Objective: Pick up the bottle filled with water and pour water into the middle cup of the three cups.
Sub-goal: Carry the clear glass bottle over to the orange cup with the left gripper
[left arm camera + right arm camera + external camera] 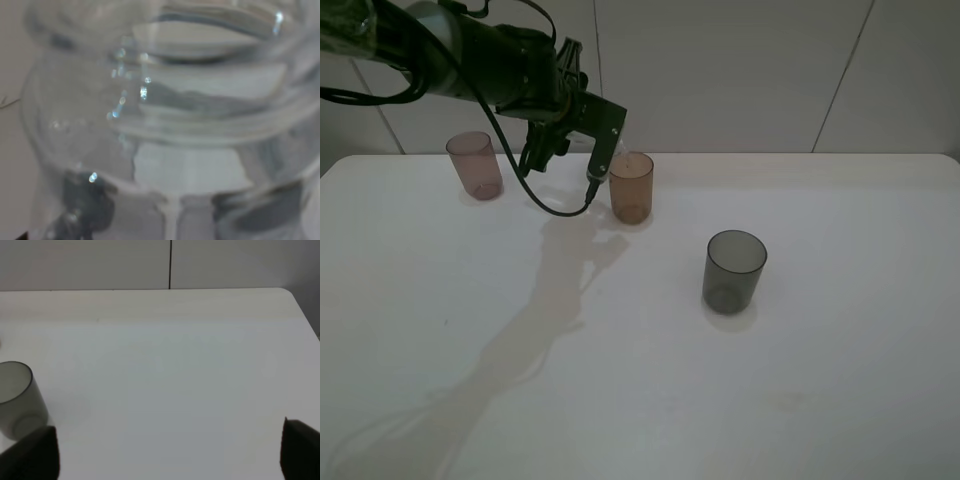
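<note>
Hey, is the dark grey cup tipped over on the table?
No, the dark grey cup stands upright on the table with its open mouth facing up.

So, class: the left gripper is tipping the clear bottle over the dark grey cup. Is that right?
Wrong cup. The exterior high view shows the left gripper tipping the bottle over the amber-orange middle cup. The dark grey cup stands apart, untouched.

White table (740,400), pale panelled wall (720,70)
</note>
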`<state>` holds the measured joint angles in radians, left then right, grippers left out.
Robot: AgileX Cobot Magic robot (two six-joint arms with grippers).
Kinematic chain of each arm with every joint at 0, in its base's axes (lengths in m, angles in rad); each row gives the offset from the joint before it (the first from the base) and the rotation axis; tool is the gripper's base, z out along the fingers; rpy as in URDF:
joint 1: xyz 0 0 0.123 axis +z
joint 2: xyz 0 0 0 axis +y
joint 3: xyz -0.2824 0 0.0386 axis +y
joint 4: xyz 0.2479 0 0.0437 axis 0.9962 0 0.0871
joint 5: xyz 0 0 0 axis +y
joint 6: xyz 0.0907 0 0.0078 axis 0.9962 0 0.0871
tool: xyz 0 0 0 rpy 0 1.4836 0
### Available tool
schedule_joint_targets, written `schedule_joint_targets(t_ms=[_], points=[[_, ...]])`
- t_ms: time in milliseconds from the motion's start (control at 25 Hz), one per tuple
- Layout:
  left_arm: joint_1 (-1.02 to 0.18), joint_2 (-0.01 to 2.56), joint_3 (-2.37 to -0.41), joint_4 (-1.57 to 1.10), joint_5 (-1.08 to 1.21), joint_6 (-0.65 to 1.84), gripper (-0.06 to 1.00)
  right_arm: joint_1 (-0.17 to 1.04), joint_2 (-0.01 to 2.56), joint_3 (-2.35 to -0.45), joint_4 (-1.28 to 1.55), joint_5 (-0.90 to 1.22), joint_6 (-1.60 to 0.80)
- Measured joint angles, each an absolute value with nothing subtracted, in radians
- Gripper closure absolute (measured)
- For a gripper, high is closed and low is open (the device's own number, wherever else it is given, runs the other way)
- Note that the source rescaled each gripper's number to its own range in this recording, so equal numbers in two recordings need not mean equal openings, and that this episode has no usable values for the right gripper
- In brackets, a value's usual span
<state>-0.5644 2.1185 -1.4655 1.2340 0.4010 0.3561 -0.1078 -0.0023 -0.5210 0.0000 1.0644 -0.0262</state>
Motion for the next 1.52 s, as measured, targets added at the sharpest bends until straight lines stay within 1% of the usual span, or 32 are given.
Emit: schedule_joint_targets(t_ms=[560, 1520], points=[[-0.564, 2.118, -1.465, 1.254, 0.364, 0.407, 0.92, -0.108, -0.002, -0.521, 0.0, 1.064, -0.026], [-0.563, 2.118, -1.465, 1.327, 0.36, 0.41, 0.92, -0.108, -0.002, -0.521, 0.0, 1.064, -0.026]])
